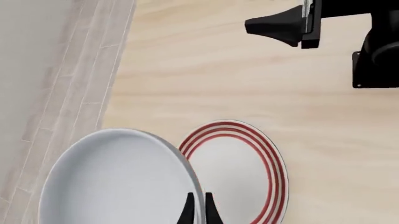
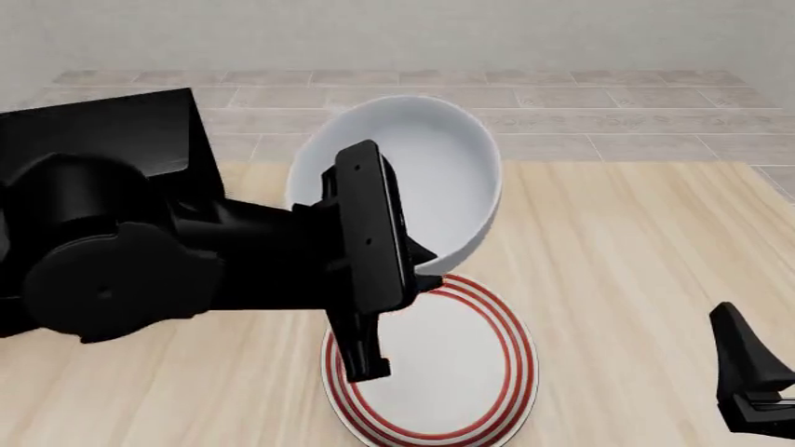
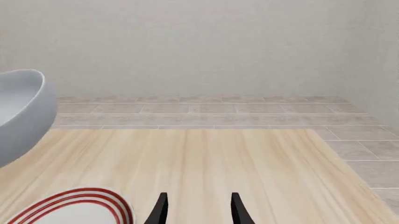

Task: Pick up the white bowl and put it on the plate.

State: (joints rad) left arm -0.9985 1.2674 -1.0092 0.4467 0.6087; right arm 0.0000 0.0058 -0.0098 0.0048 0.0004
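The white bowl (image 2: 416,163) hangs tilted in the air above the far rim of the plate (image 2: 437,371), its pale inside facing the front camera. My left gripper (image 1: 198,211) is shut on the bowl's rim (image 1: 118,179), one finger inside and one outside. The red-ringed plate (image 1: 240,170) lies flat on the table just beside and under the bowl. My right gripper (image 3: 196,209) stands open and holds nothing, low over the table to the right of the plate (image 3: 78,207). The bowl (image 3: 22,109) shows at the edge of the right wrist view.
The left arm's black body (image 2: 149,261) covers the table's left side and part of the plate. The light wooden table (image 2: 621,261) ends at a tiled floor (image 2: 597,102) behind and to the right.
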